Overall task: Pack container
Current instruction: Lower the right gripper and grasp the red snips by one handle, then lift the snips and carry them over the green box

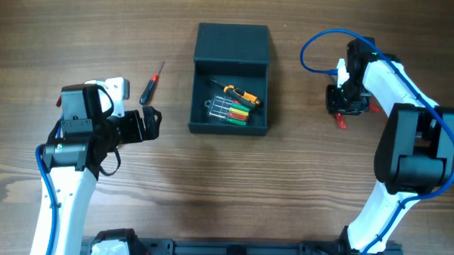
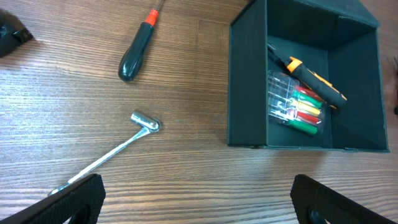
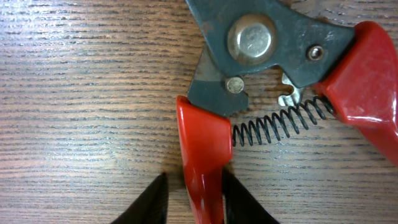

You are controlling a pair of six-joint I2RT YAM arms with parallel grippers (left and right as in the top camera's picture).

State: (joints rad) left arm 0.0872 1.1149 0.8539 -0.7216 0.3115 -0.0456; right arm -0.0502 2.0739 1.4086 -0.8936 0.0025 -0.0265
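Two items already lay in the container (image 1: 228,128), which sat open in the middle of the table (image 1: 285,198) with its lid back: an orange-and-black tool (image 1: 240,94) and a clear pack of coloured screwdrivers (image 1: 231,112). Several things were left outside, among them the red-and-black screwdriver (image 1: 150,85) just left of it, the metal socket bar (image 2: 124,144) below your wide, empty left end effector (image 1: 153,123), and the red-handled cutters (image 3: 273,37) well to the right. Your right end effector (image 3: 196,198) stood narrow about one red handle, its grip uncertain, so packing looked under halfway.
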